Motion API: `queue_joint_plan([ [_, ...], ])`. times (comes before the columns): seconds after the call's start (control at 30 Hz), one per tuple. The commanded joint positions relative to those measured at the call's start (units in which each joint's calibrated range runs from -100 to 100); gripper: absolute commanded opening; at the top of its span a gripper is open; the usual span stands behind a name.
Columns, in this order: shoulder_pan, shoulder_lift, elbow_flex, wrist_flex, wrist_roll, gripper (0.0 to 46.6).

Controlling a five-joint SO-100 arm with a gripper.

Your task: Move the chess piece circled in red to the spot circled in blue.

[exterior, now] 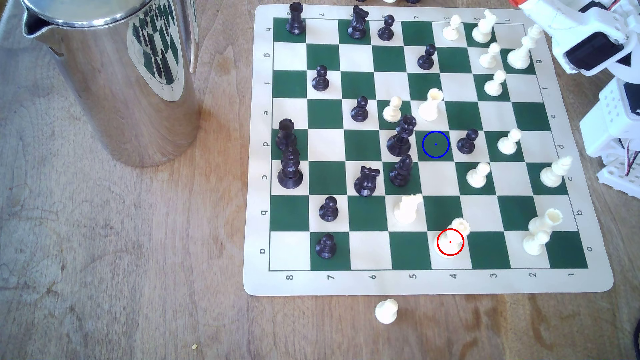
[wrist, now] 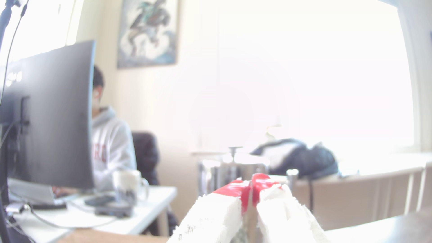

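At the foot of the wrist view, the pincer (wrist: 253, 187) has its two white, rough-printed jaws pressed together, red tips meeting with only a hairline seam between them; it holds nothing and points out into the room. In the exterior view, the white arm (exterior: 588, 38) sits off the board's upper right corner. The chess piece circled in red (exterior: 453, 237), a cream plastic queen with a scalloped coronet, stands on the cream square of file 4, row a, at the near edge of the vinyl board (exterior: 429, 285). The spot circled in blue (exterior: 435, 144) is a dark green square in file 4, row d, unoccupied, between a black queen (exterior: 401, 136) and a black pawn (exterior: 467, 141). Border markings read 8 to 1 and a to h. A polished steel jug (exterior: 114, 72) stands on the wooden table (exterior: 138, 277).
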Motion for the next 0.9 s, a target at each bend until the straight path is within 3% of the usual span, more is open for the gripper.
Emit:
queue_joint_plan([
  [0.0,2.27,0.57,-6.53,5.47,2.78,0.1],
  [0.33,-5.08,20.60,-36.99,14.72,2.74,0.1],
  [0.47,-8.05,26.38,-42.62,19.23,2.83,0.1],
  [0.87,-14.00,0.74,-40.89,49.37,2.74,0.1],
])
